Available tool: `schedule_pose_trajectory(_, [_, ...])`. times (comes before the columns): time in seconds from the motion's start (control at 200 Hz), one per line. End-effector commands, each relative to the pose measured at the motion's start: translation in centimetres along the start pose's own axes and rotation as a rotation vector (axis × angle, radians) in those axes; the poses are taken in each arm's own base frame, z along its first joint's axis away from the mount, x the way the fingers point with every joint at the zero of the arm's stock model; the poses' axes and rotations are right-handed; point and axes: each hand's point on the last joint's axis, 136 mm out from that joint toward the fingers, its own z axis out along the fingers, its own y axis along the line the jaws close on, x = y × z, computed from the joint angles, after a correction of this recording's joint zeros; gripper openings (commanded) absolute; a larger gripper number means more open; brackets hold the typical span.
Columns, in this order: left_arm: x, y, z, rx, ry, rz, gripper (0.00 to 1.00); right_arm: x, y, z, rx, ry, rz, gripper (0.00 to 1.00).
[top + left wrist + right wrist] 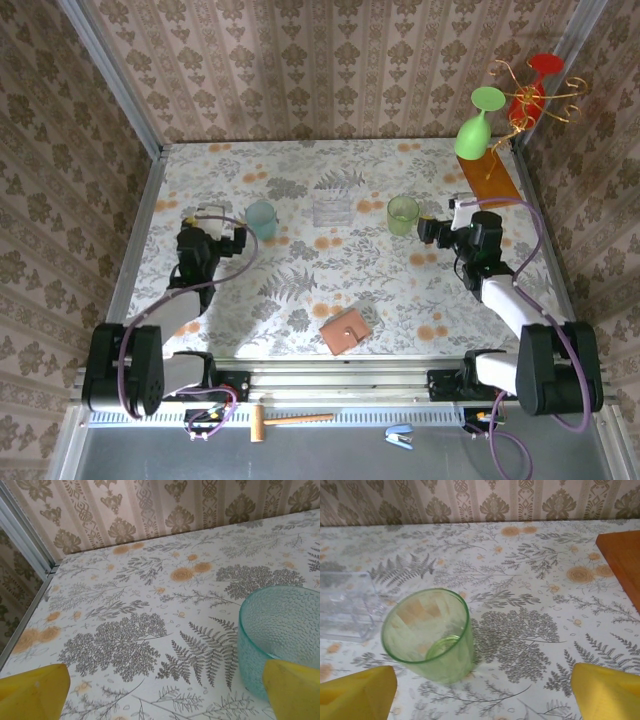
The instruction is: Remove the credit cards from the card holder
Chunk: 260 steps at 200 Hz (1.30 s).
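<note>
Both claws are spread and empty: the left claw (237, 239) just beside a blue cup (261, 219), the right claw (427, 232) near a green cup (403, 214). The card holder (345, 331) lies folded on the counter (300, 270), well behind and between them.

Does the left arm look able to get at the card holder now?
Probably yes: the card holder lies on open table toward the near edge, with nothing between it and the open left tool.
</note>
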Motion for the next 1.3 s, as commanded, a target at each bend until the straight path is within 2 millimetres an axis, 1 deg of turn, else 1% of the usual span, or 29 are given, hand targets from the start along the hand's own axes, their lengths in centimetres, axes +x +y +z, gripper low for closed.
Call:
schedule_pose_trajectory(0.0, [-0.1, -0.3, -1.2, -0.026, 0.085, -0.032, 1.00, 1.2, 1.2, -1.3, -0.011, 0.124, 0.094, 0.84])
schedule_pose_trajectory(0.005, [-0.1, -0.4, -1.3, -0.024, 0.086, -0.031, 1.00, 1.1, 1.3, -1.4, -0.014, 0.120, 0.097, 0.84])
schedule_pose_trajectory(0.11, [-1.1, -2.0, -2.4, 0.029, 0.096, -0.071, 1.00, 2.5, 3.3, -2.6, -0.050, 0.220, 0.171, 0.80])
schedule_pose_trajectory(0.19, [-1.8, -3.5, -3.1, 0.094, 0.112, -0.117, 0.99, 3.4, 5.0, -3.5, -0.089, 0.276, 0.206, 0.76])
schedule_pose_trajectory(0.345, [-2.1, -6.5, -4.5, 0.207, 0.179, -0.210, 1.00, 4.7, 7.8, -5.4, -0.120, 0.348, 0.258, 0.69])
schedule_pose_trajectory(0.425, [-2.0, -8.7, -5.2, 0.299, 0.213, -0.242, 1.00, 5.6, 9.3, -6.4, -0.149, 0.394, 0.302, 0.66])
schedule_pose_trajectory(0.52, [-1.5, -10.9, -6.2, 0.365, 0.265, -0.270, 0.99, 6.9, 10.9, -7.6, -0.175, 0.467, 0.352, 0.62])
schedule_pose_trajectory(0.55, [-1.3, -11.2, -6.4, 0.374, 0.277, -0.287, 0.98, 7.4, 11.4, -7.9, -0.187, 0.495, 0.375, 0.61])
schedule_pose_trajectory(0.56, [-1.3, -12.0, -6.7, 0.397, 0.280, -0.282, 0.98, 7.5, 11.6, -8.0, -0.191, 0.503, 0.381, 0.61])
schedule_pose_trajectory(0.575, [-1.2, -12.5, -6.9, 0.412, 0.287, -0.285, 0.98, 7.8, 11.8, -8.1, -0.194, 0.519, 0.391, 0.60])
schedule_pose_trajectory(0.73, [-0.4, -16.5, -8.5, 0.510, 0.341, -0.319, 0.95, 10.3, 14.4, -9.7, -0.252, 0.646, 0.483, 0.56])
schedule_pose_trajectory(0.875, [0.5, -20.2, -10.3, 0.619, 0.413, -0.305, 0.94, 12.9, 16.4, -11.2, -0.290, 0.756, 0.520, 0.56])
schedule_pose_trajectory(0.975, [1.5, -22.6, -11.6, 0.685, 0.467, -0.292, 0.93, 14.6, 17.4, -12.3, -0.297, 0.821, 0.517, 0.58])
schedule_pose_trajectory(1.085, [2.8, -25.1, -12.9, 0.756, 0.529, -0.277, 0.93, 16.0, 18.6, -13.3, -0.309, 0.871, 0.509, 0.61])
schedule_pose_trajectory(1.295, [5.3, -28.1, -14.1, 0.834, 0.648, -0.294, 0.89, 18.4, 21.7, -14.6, -0.369, 0.954, 0.500, 0.66])
